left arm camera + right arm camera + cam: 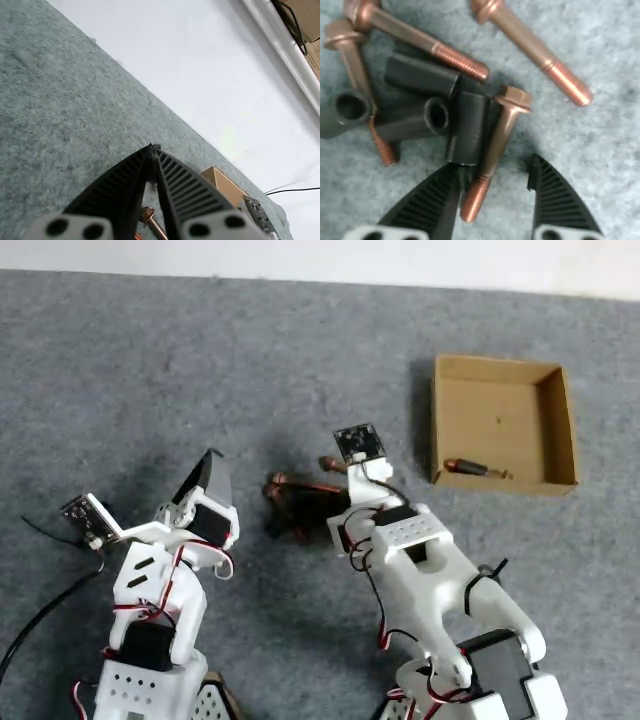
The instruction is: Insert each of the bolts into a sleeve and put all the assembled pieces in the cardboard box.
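Copper-coloured hex-head bolts (530, 47) and short black tubular sleeves (422, 77) lie in a loose heap on a grey, felt-covered worktop (150, 370), between the two arms in the high view. The right hand (492, 200) hangs directly over the heap, its ribbed black fingers about half open and holding nothing. One bolt (497, 140) lies between those fingers, its threaded tip just beside one finger and its flanged head pointing away. A black sleeve (467, 127) lies touching this bolt along one side, so a closing grip could catch both. The left hand (152, 149) is raised beside the heap with its fingers pressed together and empty. An open brown cardboard box (555, 430) sits well apart from the heap, beyond the right arm, and holds one assembled bolt-and-sleeve piece (470, 468). The bolts look rigid, smooth and dense for their size, and their round shanks would likely roll or slip. The plain shank near the head seems the best place to hold, leaving the thread free to enter a sleeve. The sleeves look light and stiff, best pinched across the outer wall with the bore left open.
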Action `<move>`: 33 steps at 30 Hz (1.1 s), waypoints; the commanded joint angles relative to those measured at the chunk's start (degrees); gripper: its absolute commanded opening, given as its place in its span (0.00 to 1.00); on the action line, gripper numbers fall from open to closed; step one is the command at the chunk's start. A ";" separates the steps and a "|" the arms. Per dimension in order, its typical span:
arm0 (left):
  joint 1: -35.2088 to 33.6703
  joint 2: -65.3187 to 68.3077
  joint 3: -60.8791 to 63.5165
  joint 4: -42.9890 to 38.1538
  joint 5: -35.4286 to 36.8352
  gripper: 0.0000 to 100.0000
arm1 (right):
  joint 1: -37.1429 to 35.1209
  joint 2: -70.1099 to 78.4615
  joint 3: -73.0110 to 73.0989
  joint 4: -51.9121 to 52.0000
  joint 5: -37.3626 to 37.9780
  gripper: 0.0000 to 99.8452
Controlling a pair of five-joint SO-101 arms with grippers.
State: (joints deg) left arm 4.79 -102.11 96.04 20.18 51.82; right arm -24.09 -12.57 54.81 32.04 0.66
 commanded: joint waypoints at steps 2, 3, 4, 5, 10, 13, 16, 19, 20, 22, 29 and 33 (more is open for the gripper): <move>-0.40 -0.04 1.19 -0.26 0.53 0.01 | 1.01 -6.20 -1.54 1.19 -0.18 0.19; -0.40 -0.04 1.19 -0.26 0.53 0.01 | 0.40 -8.13 -1.54 2.42 -0.18 0.19; -0.40 -0.04 1.19 -0.26 0.53 0.01 | -0.48 -10.59 -1.54 3.74 -0.18 0.19; -0.40 -0.04 1.19 -0.26 0.53 0.01 | -1.71 -13.23 -1.54 4.70 -0.18 0.19; -0.40 -0.04 1.19 -0.26 0.53 0.01 | -6.02 -25.98 0.92 5.14 0.18 0.19; -0.40 -0.04 1.19 -0.26 0.53 0.01 | -6.20 -28.26 2.59 5.14 0.18 0.19; -0.40 -0.04 1.19 -0.26 0.53 0.01 | -6.29 -25.45 2.51 5.14 0.26 0.19; -0.31 -0.04 1.19 -0.26 0.53 0.01 | -6.20 -18.86 1.01 4.44 0.26 0.19; -0.31 -0.04 1.19 -0.26 0.53 0.01 | -6.20 -16.40 -0.31 3.82 0.26 0.19; -0.31 -0.04 1.19 -0.26 0.53 0.01 | -5.93 -11.21 -2.95 3.47 0.26 0.19; -0.31 -0.04 1.19 -0.26 0.53 0.01 | -4.00 1.10 -9.45 3.47 0.18 0.19; -0.31 -0.13 1.19 -0.26 0.53 0.01 | -3.91 4.97 -10.95 3.38 0.18 0.19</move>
State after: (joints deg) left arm 4.79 -102.11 96.04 20.18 51.82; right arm -28.40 -9.05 47.08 36.44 0.66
